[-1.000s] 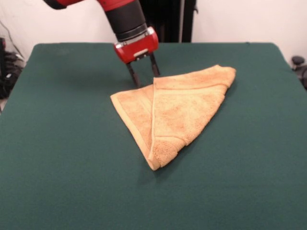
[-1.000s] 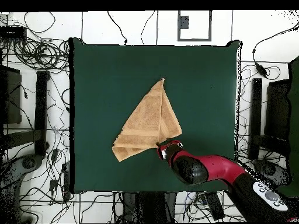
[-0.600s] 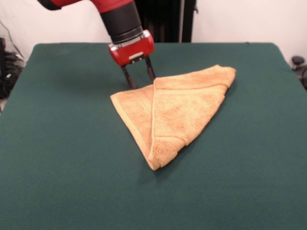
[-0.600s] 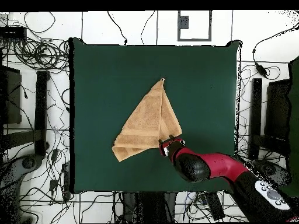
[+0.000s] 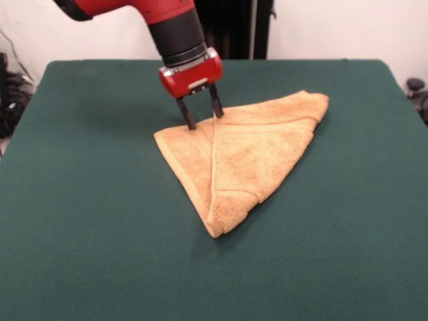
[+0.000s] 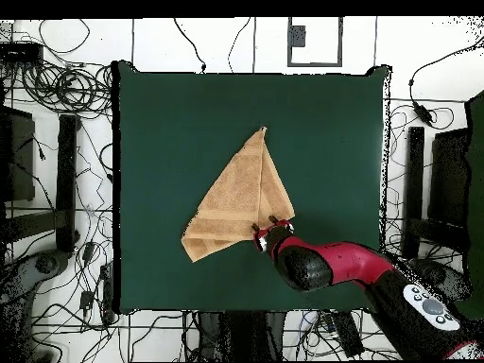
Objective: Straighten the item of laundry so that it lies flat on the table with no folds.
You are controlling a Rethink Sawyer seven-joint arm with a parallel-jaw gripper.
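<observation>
The towel (image 5: 237, 157) lies near the middle of the table (image 5: 87, 221), folded over on itself into a rough triangle. In the front view one point of the triangle faces the camera, a rounded corner reaches out to the right, and a third corner sits at the left. A hemmed edge runs as a pale line from the far side of the towel down toward the near point, marking where one layer overlaps the other (the right-hand layer lies on top). A woven band shows across the near tip, and another runs along the far right edge. From overhead the towel (image 6: 241, 198) reads as a narrow triangle with its sharp tip pointing away from the robot's base and its broad end toward the table's bottom side in that picture.

The gripper (image 5: 200, 114) is down at the towel's far edge, right where the hemmed line meets that edge. Its two dark fingers (image 5: 188, 114) stand spread apart, one on either side of the line, with their tips at the cloth; nothing is pinched between them. The red and black arm (image 5: 175, 30) slants down to it from the upper left. Overhead, the gripper (image 6: 271, 227) sits at the towel's corner nearest the robot.
</observation>
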